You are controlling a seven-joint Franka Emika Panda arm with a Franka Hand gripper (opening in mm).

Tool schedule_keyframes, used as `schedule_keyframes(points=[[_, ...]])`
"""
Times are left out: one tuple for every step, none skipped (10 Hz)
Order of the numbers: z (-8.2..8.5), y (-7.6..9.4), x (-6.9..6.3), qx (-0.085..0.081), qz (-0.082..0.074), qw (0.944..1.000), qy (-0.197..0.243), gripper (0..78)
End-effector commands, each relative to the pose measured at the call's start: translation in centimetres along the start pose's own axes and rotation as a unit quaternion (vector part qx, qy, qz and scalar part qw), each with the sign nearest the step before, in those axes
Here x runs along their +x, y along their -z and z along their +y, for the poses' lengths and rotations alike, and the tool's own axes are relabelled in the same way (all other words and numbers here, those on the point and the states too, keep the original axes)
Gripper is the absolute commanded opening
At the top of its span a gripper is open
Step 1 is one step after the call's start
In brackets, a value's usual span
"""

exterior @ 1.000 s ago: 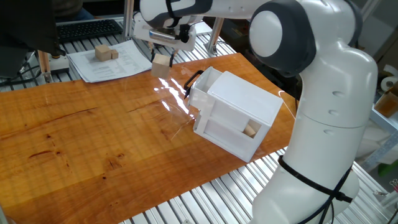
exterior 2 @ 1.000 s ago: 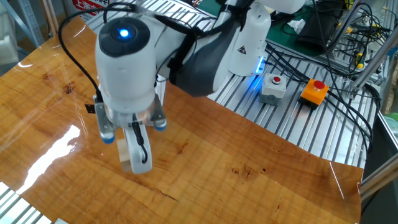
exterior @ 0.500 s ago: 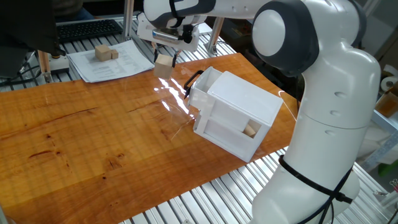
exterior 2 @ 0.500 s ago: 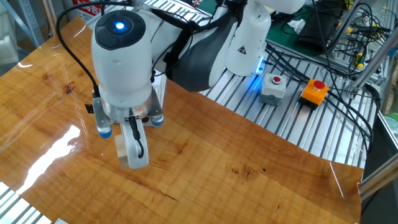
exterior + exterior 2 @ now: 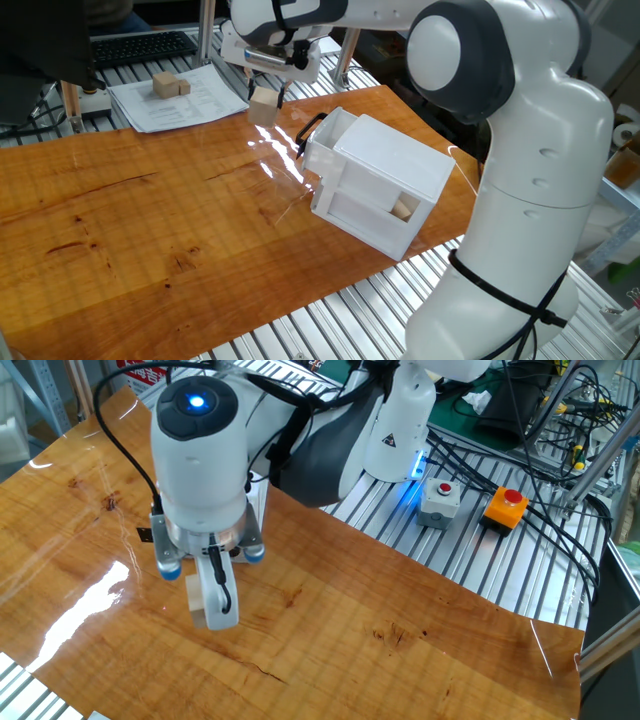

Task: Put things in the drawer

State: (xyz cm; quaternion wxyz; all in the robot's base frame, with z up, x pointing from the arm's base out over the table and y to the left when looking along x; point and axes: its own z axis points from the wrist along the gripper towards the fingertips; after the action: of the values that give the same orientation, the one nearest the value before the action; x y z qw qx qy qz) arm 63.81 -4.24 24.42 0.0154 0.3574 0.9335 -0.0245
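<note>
Wooden bench point(image 5: 150, 220) is carrying the drawer point(image 5: 330, 145), sitting open just beside and below the hand point(image 5: 264, 88), which is clamping a cube point(image 5: 263, 104) aloft; early release risks dropping it outside the drawer.

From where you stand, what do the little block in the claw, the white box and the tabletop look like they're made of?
The block looks like pale raw wood: matte beige, plain faces. The white box seems to be plastic, smooth and evenly white, with a black handle. The tabletop looks like varnished wood: orange-brown grain with bright glare streaks. It could be veneer; the views can't settle that.
</note>
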Motion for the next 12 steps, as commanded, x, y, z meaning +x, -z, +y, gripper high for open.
schedule_keyframes(points=[[0.0,0.2,-0.1,-0.008,-0.013,0.9997,-0.017,1.3],[0.0,0.2,-0.1,-0.009,-0.014,0.9996,-0.021,1.3],[0.0,0.2,-0.1,-0.004,-0.017,0.9994,-0.028,1.3],[0.0,0.2,-0.1,0.001,-0.013,0.9995,-0.027,1.3],[-0.1,0.3,-0.1,0.001,-0.012,0.9996,-0.026,1.3],[-0.4,0.9,-0.1,0.003,-0.011,0.9996,-0.026,1.3],[-0.4,0.9,-0.1,0.003,-0.011,0.9996,-0.026,1.3],[-1.2,2.2,-0.3,0.006,-0.004,0.9996,-0.027,1.3],[-1.7,2.6,-0.4,0.005,-0.002,0.9996,-0.026,1.3],[-2.3,2.8,-0.5,0.005,-0.003,0.9997,-0.024,1.3],[-2.9,2.9,-0.5,0.005,-0.003,0.9997,-0.023,1.3],[-3.5,3.0,-0.5,0.006,-0.003,0.9997,-0.022,1.3]])
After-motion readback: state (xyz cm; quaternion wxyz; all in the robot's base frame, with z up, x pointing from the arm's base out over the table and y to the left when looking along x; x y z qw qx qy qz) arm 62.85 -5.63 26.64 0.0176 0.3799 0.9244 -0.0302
